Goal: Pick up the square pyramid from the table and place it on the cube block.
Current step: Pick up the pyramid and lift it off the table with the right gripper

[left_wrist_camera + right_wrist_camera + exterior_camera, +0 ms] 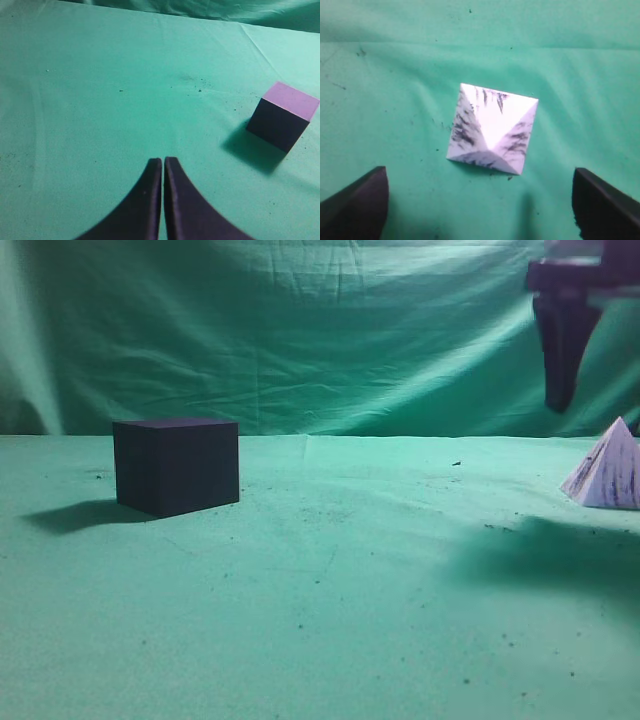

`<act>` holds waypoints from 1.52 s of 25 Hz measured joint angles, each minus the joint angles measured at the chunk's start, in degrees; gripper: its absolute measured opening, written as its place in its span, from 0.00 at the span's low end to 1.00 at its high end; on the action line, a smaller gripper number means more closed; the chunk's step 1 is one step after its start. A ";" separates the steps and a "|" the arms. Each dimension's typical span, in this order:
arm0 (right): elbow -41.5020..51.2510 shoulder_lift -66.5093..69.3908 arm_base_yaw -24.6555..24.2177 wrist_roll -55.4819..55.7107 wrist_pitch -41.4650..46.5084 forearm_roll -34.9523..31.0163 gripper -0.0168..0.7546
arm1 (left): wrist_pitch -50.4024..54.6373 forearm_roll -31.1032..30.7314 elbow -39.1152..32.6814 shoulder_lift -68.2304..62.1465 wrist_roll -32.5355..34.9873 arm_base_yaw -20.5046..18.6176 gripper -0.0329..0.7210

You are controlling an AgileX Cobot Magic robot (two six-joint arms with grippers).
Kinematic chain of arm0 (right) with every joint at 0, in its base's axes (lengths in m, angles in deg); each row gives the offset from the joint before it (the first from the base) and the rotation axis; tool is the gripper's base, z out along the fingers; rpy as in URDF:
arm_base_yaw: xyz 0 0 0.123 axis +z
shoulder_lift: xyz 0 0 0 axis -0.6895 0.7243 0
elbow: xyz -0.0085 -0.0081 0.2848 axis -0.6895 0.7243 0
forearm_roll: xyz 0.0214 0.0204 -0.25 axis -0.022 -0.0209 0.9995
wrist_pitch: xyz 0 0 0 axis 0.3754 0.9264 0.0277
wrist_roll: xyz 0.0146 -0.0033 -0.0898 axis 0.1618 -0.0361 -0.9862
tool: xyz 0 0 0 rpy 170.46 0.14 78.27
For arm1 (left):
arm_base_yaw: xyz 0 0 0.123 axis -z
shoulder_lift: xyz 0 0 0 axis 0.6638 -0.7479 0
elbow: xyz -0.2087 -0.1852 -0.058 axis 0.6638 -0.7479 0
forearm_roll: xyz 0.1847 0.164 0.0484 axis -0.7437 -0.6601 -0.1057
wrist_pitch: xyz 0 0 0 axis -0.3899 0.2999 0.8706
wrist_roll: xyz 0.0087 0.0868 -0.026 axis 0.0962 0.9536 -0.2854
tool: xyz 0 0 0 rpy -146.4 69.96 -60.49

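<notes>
The square pyramid [608, 472], pale white-lilac with dark streaks, stands on the green table [330, 580] at the far right. In the right wrist view the pyramid [492, 131] lies below and ahead of my open right gripper [479, 200], whose fingers stand wide apart either side. In the exterior view the right gripper [562, 360] hangs above and left of the pyramid. The dark cube block [176, 465] stands at the left. In the left wrist view the cube [282, 115] is to the right of my shut, empty left gripper [163, 161].
A green cloth backdrop [300, 330] hangs behind the table. Small dark specks dot the cloth. The cube casts a shadow to its left.
</notes>
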 joint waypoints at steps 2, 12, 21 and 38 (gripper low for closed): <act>-0.81 2.89 0.00 0.35 -0.54 0.00 0.86 | 0.00 0.00 0.00 0.00 0.00 0.00 0.04; -3.58 12.99 -0.09 1.06 -3.10 0.35 0.79 | 0.00 0.00 0.00 0.00 0.00 0.00 0.04; -4.17 13.51 -0.56 3.06 -2.33 1.55 0.54 | 0.00 -0.04 0.00 0.00 0.00 0.00 0.04; -23.67 9.16 0.24 -2.58 11.41 3.01 0.35 | 0.00 -0.04 0.00 0.00 0.00 0.00 0.04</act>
